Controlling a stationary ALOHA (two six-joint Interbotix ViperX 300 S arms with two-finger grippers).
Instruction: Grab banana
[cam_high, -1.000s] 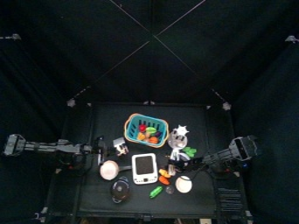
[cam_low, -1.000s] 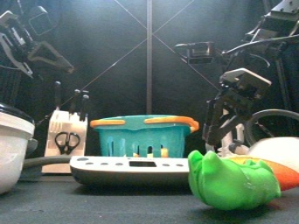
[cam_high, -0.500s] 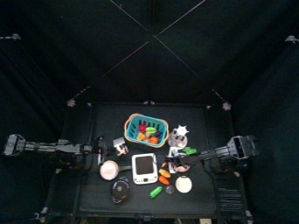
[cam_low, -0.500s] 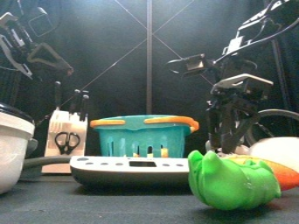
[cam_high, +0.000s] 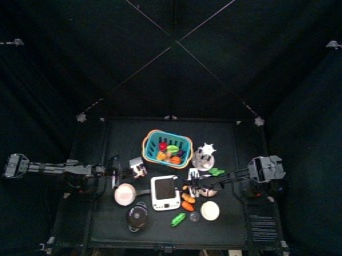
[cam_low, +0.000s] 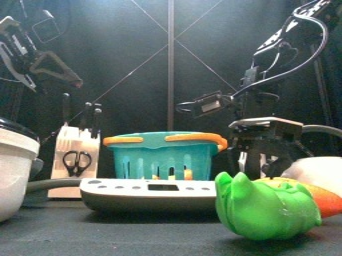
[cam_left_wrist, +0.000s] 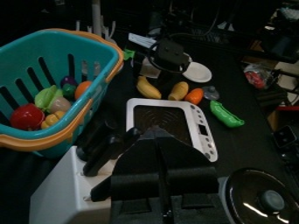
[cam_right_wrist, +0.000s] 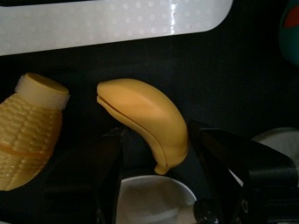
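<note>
The banana (cam_right_wrist: 146, 118) lay on the black table (cam_right_wrist: 246, 79) directly ahead of the right claw (cam_right_wrist: 158, 188), whose jaws stood wide to either side of its tip without touching it. Only the right wrist view gave us this, with a yellow corn cob (cam_right_wrist: 33, 131) beside the banana and the white device (cam_right_wrist: 105, 22) beyond. From the front we saw the claw (cam_low: 263, 160) hanging low behind a green toy (cam_low: 271, 208), the banana hidden. The left claw (cam_left_wrist: 146, 171) rested near the teal basket (cam_left_wrist: 52, 83); its jaws were closed.
</note>
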